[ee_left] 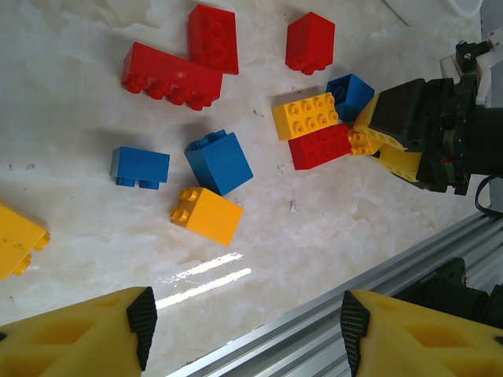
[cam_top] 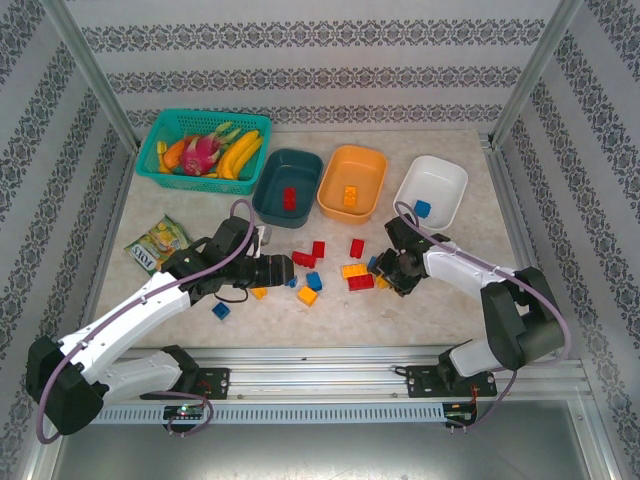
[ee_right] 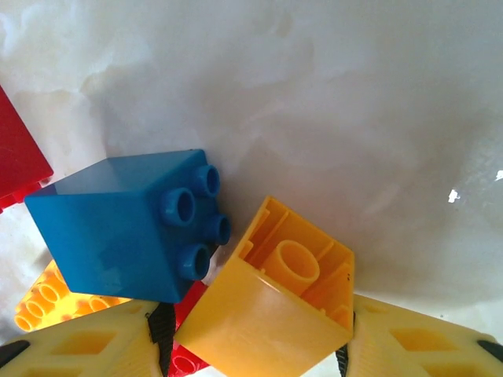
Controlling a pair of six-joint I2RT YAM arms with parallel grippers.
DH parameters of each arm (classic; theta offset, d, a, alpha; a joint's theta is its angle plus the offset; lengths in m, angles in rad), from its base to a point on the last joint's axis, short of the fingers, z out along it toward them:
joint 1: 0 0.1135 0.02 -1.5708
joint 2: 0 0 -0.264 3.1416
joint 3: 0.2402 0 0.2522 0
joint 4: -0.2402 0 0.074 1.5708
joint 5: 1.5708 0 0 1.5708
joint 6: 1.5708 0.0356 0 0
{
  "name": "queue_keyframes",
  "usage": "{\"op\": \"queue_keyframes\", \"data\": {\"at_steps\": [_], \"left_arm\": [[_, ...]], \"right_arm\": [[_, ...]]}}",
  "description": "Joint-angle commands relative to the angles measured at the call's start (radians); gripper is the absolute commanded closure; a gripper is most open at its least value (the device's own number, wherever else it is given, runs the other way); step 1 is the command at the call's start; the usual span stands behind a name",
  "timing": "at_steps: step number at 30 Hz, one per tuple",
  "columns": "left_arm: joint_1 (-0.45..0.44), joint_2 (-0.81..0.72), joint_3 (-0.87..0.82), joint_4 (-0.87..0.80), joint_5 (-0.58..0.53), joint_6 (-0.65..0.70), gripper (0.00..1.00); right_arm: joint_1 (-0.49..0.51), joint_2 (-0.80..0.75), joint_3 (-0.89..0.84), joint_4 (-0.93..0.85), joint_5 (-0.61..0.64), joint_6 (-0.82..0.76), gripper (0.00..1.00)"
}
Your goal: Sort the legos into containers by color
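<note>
The left fingers (ee_left: 78, 338) hang wide and empty over loose bricks (ee_left: 218, 161) on the counter (ee_left: 330, 236), while the right fingers (ee_right: 409, 345) close around a yellow brick (ee_right: 267, 306), hollow side toward the wrist, beside a blue brick (ee_right: 118, 228), with the orange tub (cam_top: 372, 170) beyond them, nearer this arm.
</note>
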Motion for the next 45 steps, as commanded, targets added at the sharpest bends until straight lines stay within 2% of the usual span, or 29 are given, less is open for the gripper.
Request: {"op": "queue_keyframes", "data": {"at_steps": [1,4,7,13,17,21,24,28,31,36,45], "left_arm": [[-0.019,0.004,0.031,0.028,-0.016,-0.016,0.34],[-0.019,0.011,0.036,0.031,-0.012,-0.016,0.34],[-0.022,0.012,0.038,0.035,-0.010,-0.016,0.34],[-0.025,0.016,0.041,0.058,-0.025,-0.024,0.34],[-0.025,0.040,0.116,0.075,-0.052,-0.027,0.34],[0.003,0.126,0.253,0.028,-0.094,0.009,0.33],[0.069,0.198,0.323,0.054,-0.063,-0.001,0.33],[0.168,0.297,0.388,0.130,0.026,-0.046,0.33],[0.207,0.355,0.444,0.143,0.036,-0.050,0.33],[0.229,0.402,0.494,0.140,0.040,-0.047,0.33],[0.231,0.381,0.468,0.135,0.054,-0.048,0.33]], "right_arm": [[-0.014,0.015,0.020,-0.010,0.020,-0.039,0.46],[-0.017,0.035,0.032,-0.017,0.030,-0.061,0.51],[-0.016,0.044,0.042,-0.026,0.032,-0.074,0.60],[0.020,-0.047,0.065,-0.110,0.109,-0.109,0.73],[0.128,-0.141,0.180,-0.224,0.229,-0.171,0.74],[0.185,-0.113,0.337,-0.259,0.288,-0.244,0.74],[0.181,-0.002,0.467,-0.222,0.276,-0.319,0.75],[0.149,0.220,0.689,-0.197,0.201,-0.405,0.75],[0.122,0.387,0.857,-0.220,0.145,-0.442,0.76],[0.079,0.605,1.087,-0.272,0.077,-0.450,0.76],[0.046,0.849,1.313,-0.368,0.030,-0.443,0.75]]}}
